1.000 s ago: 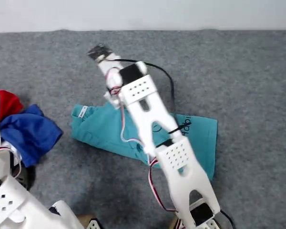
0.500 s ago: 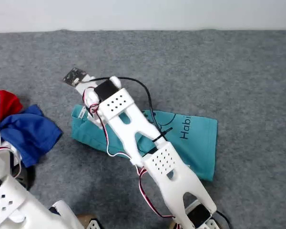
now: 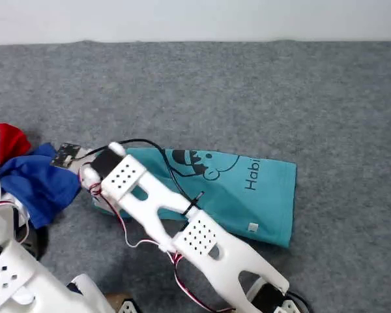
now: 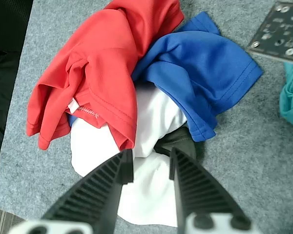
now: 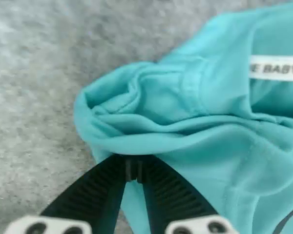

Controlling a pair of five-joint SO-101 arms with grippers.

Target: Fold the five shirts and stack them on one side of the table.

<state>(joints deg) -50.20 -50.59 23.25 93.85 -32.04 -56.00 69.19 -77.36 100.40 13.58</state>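
1. On the grey table (image 3: 326,98), in the high view, the teal shirt (image 3: 247,189) lies spread flat at the centre. The right arm (image 3: 182,228) stretches across its left end, near a blue shirt (image 3: 36,182) and a red shirt (image 3: 6,140).
2. Left wrist view: the left gripper (image 4: 149,158) hangs slightly open and holds nothing, above a white shirt (image 4: 154,114) in the pile.
3. Right wrist view: the right gripper (image 5: 134,171) has its fingertips pressed together, touching the teal shirt's bunched hem.

The high camera looks down over the table (image 3: 326,91), sharing the blue shirt (image 3: 39,179) with the close left wrist camera and the teal shirt (image 3: 247,195) with the right.
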